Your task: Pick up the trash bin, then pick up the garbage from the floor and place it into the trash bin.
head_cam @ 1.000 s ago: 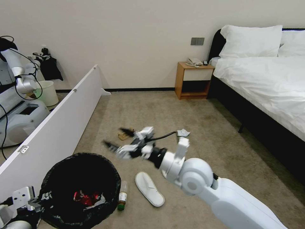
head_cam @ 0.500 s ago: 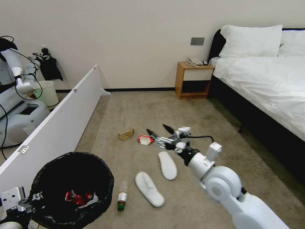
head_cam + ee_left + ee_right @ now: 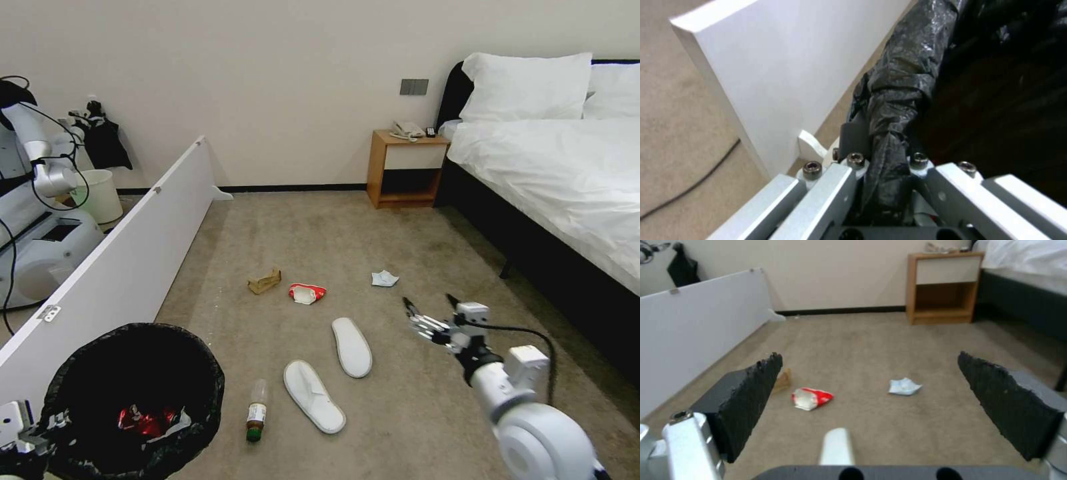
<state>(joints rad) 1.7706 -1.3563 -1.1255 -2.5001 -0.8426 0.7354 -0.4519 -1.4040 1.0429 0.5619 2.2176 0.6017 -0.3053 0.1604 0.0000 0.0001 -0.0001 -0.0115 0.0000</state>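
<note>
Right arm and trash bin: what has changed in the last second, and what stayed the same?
The right tool, fingers open and empty, swung from near the brown paper scrap rightward across the floor, now near the pale blue mask. The bin, its rim gripped by the left tool, slid slightly lower-left. The slippers, bottle, red-white packet and brown paper scrap stayed put.

Black-lined trash bin (image 3: 133, 393) near left, red wrapper (image 3: 143, 421) inside; slippers (image 3: 351, 346), bottle (image 3: 255, 410), packet (image 3: 307, 293), scrap (image 3: 265, 281), mask (image 3: 385, 279) scattered on floor.

Open beige carpet (image 3: 400, 240) surrounds the scattered litter; a long white board (image 3: 120, 267) walls the left, a black-framed bed (image 3: 553, 253) apparently the right.
</note>
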